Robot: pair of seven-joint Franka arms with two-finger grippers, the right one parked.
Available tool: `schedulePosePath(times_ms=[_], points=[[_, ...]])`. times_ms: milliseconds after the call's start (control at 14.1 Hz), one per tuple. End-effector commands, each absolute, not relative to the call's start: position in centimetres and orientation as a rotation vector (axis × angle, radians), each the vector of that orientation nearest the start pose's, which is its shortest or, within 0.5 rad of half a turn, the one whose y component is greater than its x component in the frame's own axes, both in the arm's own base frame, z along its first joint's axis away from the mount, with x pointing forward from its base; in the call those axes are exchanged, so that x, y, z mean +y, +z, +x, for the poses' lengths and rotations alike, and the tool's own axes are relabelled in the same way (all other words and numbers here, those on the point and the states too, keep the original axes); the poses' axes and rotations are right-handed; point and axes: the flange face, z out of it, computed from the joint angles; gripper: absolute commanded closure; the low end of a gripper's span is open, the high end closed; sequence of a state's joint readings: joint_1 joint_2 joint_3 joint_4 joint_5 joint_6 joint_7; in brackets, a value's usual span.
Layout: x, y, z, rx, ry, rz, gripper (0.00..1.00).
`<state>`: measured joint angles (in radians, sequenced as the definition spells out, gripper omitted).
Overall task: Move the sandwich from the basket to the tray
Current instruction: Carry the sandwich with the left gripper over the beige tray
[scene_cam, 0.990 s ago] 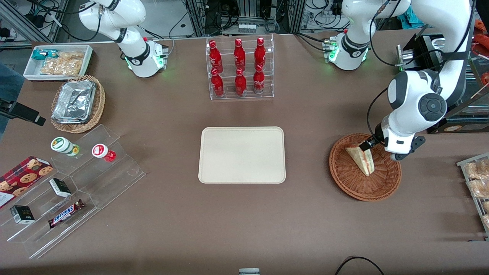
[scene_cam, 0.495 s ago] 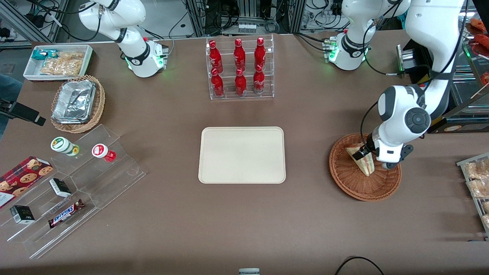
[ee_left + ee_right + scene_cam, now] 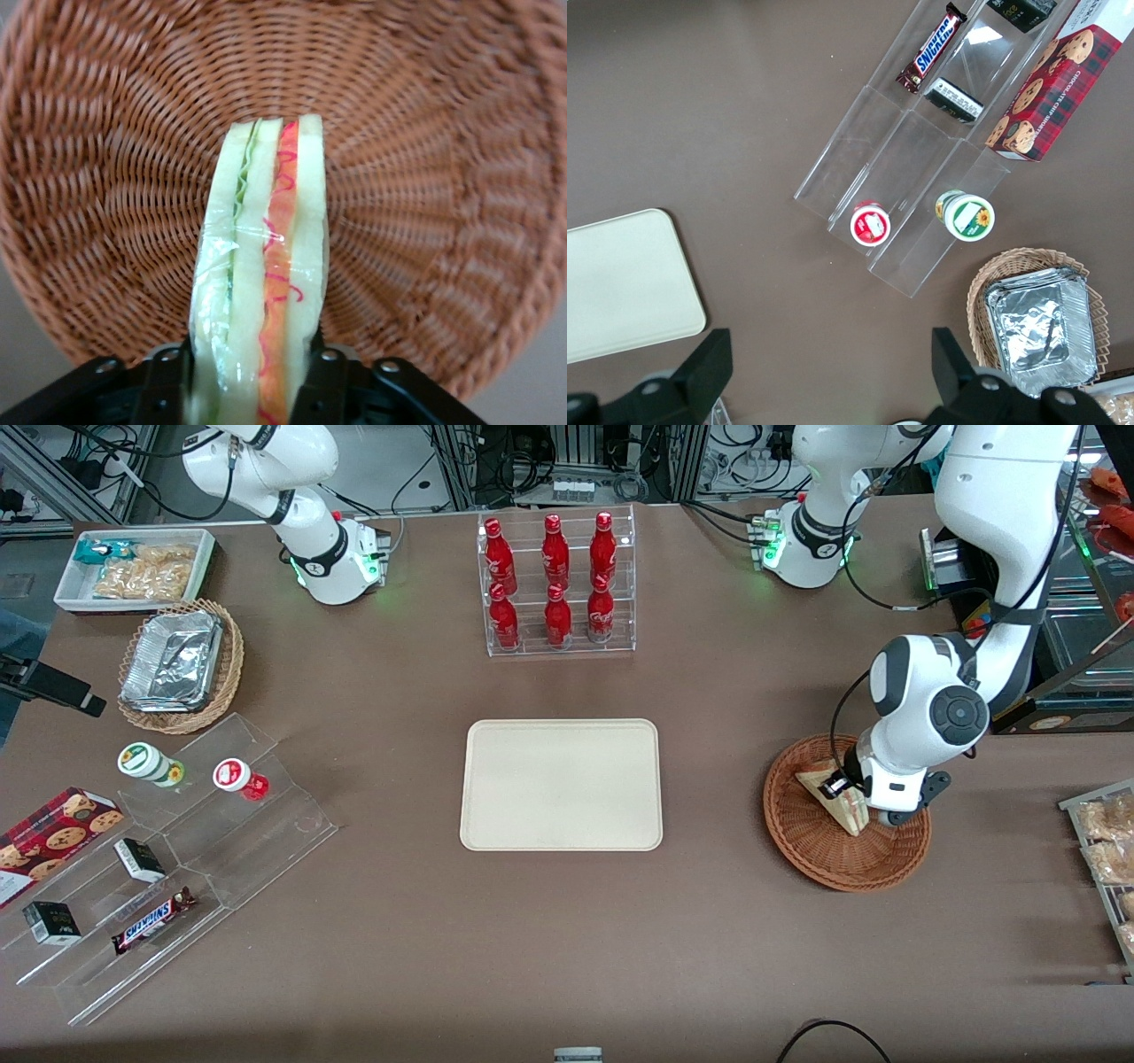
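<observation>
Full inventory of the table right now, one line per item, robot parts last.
sandwich: 1, white bread with green and pink filling, in the basket, between the hand's fingers
basket: 1, reddish-brown wicker, toward the working arm's end
tray: 1, cream, mid-table
cola bottles: 6, red, in a clear rack farther from the front camera than the tray
foil containers: silver, stacked in a tan wicker basket, toward the parked arm's end
snack bin: 1, white, farther from the camera than the foil containers
clear stepped shelf: 1, holds two small cups, two dark boxes, a Snickers bar
cookie box: 1, red plaid, beside the shelf
hand: fingers either side of the sandwich's edge, over the basket
</observation>
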<state>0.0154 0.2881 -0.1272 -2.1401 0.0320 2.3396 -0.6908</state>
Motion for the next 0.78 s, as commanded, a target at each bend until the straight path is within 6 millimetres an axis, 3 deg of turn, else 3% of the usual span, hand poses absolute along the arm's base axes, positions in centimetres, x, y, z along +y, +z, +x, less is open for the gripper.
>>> schedulePosePath(times_ms=[0, 71, 212, 354, 424, 566, 707], points=[[-7.4, 32.4, 56.0, -0.615, 0.135, -3.027, 0.89], [-9.7, 34.0, 55.9, -0.488, 0.149, -3.047, 0.88], [-18.6, 36.6, 54.9, -0.193, 0.172, -3.086, 0.88], [-27.2, 37.4, 53.1, 0.022, 0.173, -3.113, 0.88], [-29.8, 37.6, 53.1, 0.016, 0.192, -3.127, 0.88], [-37.1, 36.9, 52.3, 0.121, 0.255, -3.083, 0.88], [-43.1, 34.4, 53.0, 0.003, 0.219, -3.052, 0.86]])
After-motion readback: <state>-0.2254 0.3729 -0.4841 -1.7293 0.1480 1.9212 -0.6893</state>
